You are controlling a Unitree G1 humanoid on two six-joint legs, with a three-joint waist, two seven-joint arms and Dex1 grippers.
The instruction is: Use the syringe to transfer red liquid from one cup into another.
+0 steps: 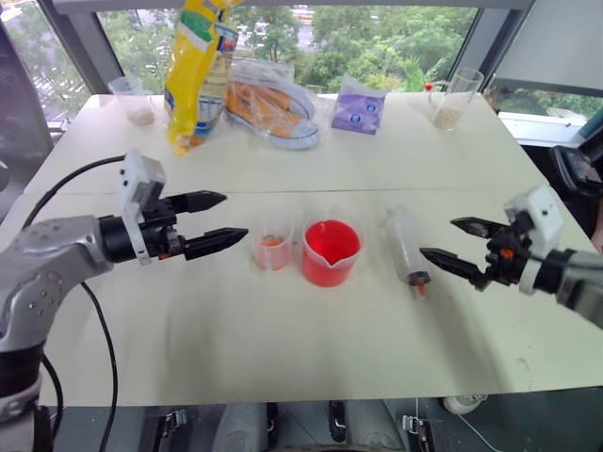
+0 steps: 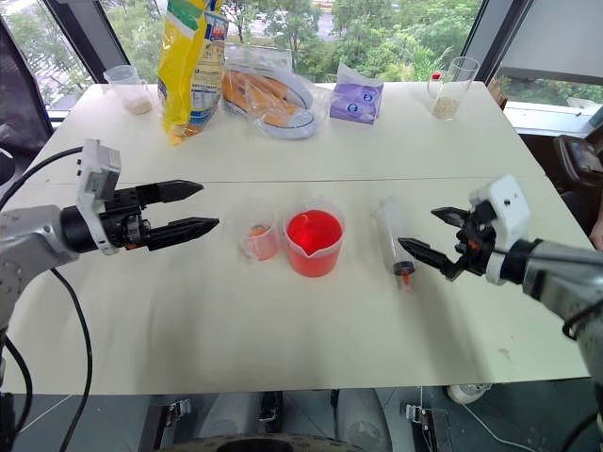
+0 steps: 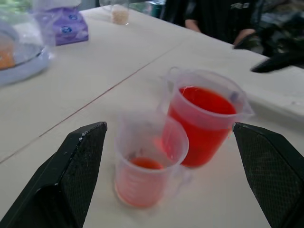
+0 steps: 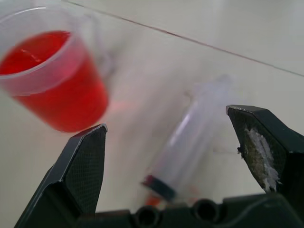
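The wide spouted cup (image 1: 331, 251) full of red liquid (image 1: 330, 242) stands at the table's middle. Just to its left is the smaller narrow cup (image 1: 273, 246) with a little orange-red liquid at its bottom. The clear syringe (image 1: 407, 249) lies flat to the right of the red cup, its reddish tip toward the table's near edge. My left gripper (image 1: 220, 219) hovers open to the left of the small cup, pointing at it. My right gripper (image 1: 459, 245) hovers open just right of the syringe, nothing between its fingers. Both cups (image 3: 202, 118) show between the left fingers, the syringe (image 4: 190, 142) between the right ones.
At the back of the table stand a yellow bag (image 1: 193, 71), a plastic-wrapped tray of food (image 1: 268, 108), a purple packet (image 1: 358, 108) and two clear cups with beige grains (image 1: 132, 99) (image 1: 452, 99). A person in dark clothes (image 3: 213, 19) sits beyond the table.
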